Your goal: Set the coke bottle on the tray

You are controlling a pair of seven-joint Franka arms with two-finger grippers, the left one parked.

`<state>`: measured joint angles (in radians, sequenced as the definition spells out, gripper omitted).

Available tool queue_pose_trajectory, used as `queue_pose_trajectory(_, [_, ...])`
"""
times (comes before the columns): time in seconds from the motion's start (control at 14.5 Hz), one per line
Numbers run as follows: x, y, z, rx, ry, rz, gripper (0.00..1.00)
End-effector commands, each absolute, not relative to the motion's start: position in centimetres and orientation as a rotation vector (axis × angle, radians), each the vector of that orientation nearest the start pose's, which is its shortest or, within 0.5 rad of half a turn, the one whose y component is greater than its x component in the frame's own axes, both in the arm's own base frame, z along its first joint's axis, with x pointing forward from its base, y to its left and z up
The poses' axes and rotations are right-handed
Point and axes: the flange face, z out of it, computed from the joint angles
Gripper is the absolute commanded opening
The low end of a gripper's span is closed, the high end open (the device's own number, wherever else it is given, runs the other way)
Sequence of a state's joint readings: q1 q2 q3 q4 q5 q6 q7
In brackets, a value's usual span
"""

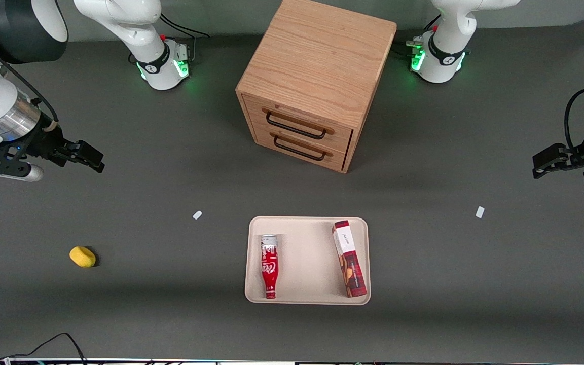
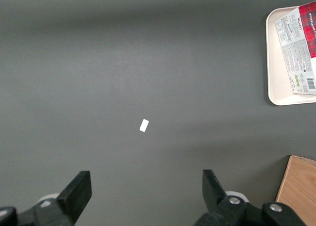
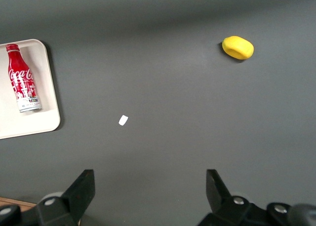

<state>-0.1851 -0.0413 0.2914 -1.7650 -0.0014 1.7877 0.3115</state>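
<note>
Red coke bottle [image 1: 269,266] flat on tray [image 1: 307,299], pincer [image 1: 85,156] open, apart.

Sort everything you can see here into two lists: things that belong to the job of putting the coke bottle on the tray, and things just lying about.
Belongs to the job:
coke bottle, lying on the tray
tray
gripper, open, raised toward the working arm's end of the table

Just lying about:
red-and-white box, also on the tray
yellow lump
wooden drawer cabinet
</note>
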Motion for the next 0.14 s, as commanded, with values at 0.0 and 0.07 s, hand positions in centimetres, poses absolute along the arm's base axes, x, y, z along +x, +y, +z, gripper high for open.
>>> queue_pose_trajectory(0.0, [54.75,6.02,57.88,-3.106,0.291,-0.124,1.0])
queue_pose_trajectory(0.07, [54.76,6.17,58.04,-3.109,0.283,-0.122,1.0])
